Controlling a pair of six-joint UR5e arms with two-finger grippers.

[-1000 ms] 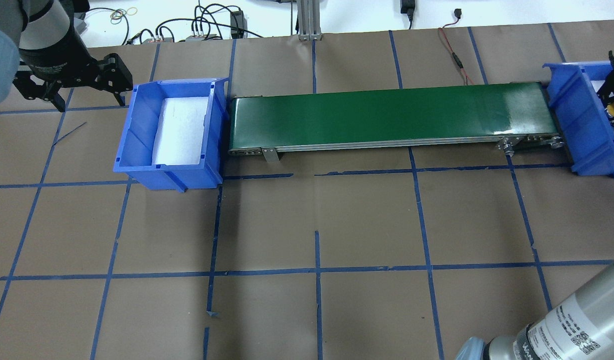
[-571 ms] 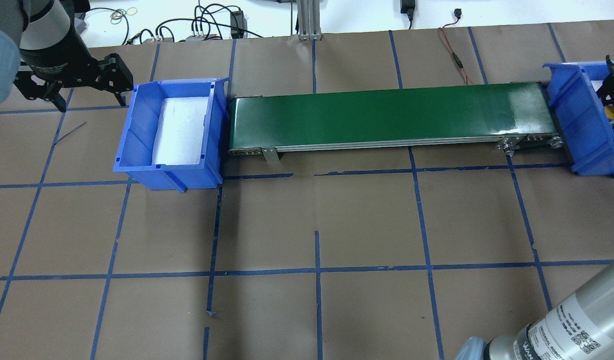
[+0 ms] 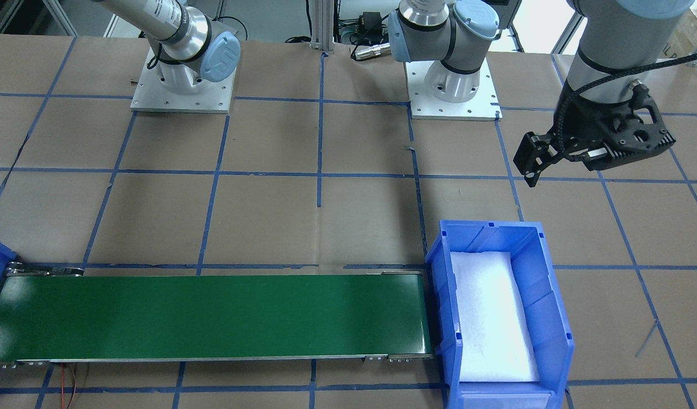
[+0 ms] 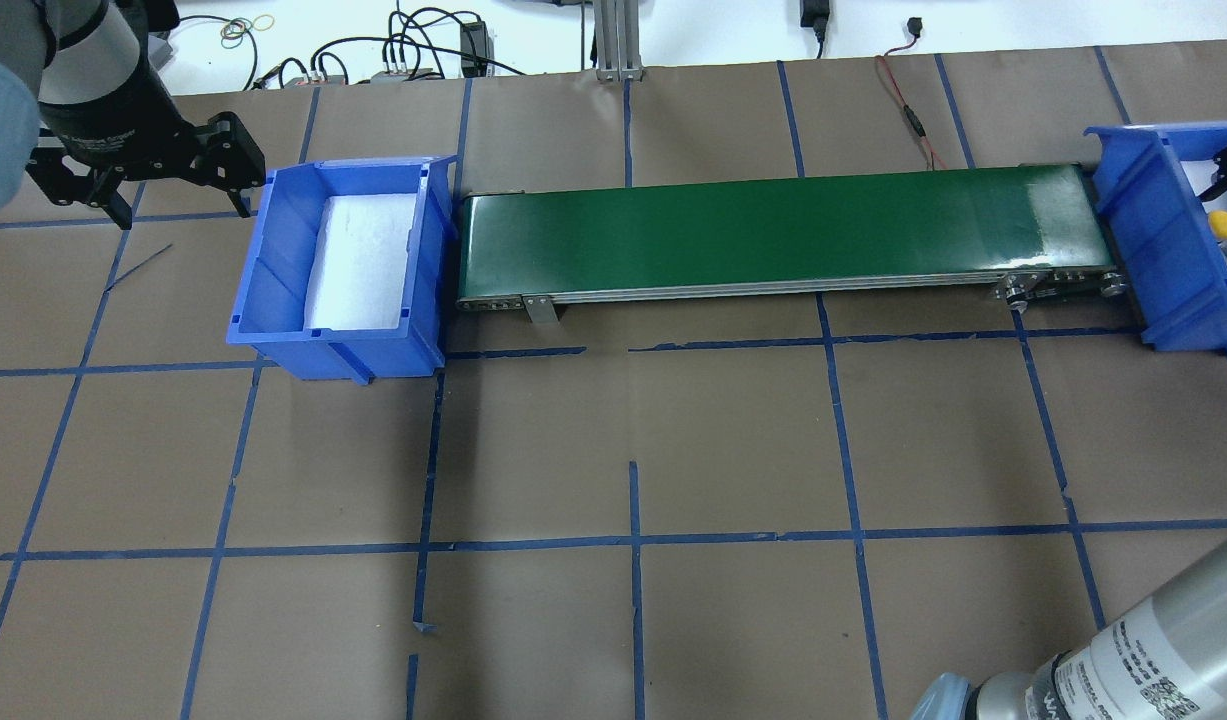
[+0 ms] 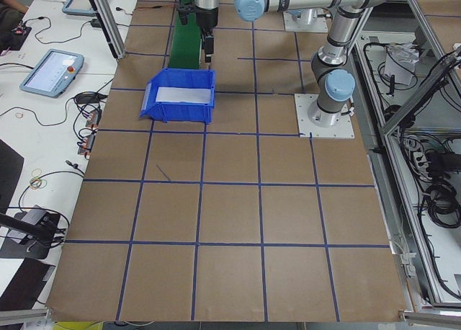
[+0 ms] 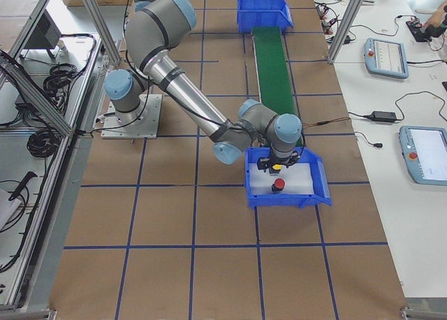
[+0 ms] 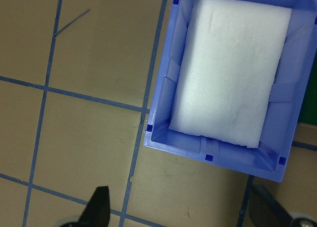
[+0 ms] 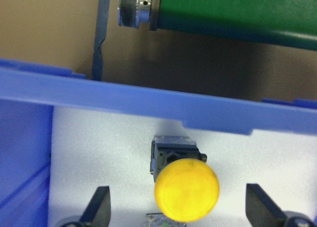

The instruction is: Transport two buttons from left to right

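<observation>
The yellow button (image 8: 186, 190) lies on the white foam inside the right blue bin (image 8: 148, 100), with its black body toward the bin wall. It also shows in the overhead view (image 4: 1221, 221). The red button (image 6: 279, 184) lies on the foam of the same bin (image 6: 318, 184), beside it. My right gripper (image 8: 181, 209) hangs open above the yellow button and holds nothing. My left gripper (image 4: 178, 203) is open and empty, just outside the left blue bin (image 4: 273, 270). That bin holds only white foam (image 7: 233, 68).
A green conveyor belt (image 4: 773, 230) runs between the two bins. Brown paper with blue tape lines covers the table (image 4: 633, 450). Cables and boxes lie along the far edge (image 4: 413, 50). The two arm bases (image 3: 453, 85) stand on plates at the robot's side.
My right gripper has let go of the yellow button and lifted away from it, so the button now lies free in the right bin. My left gripper has hardly moved.
</observation>
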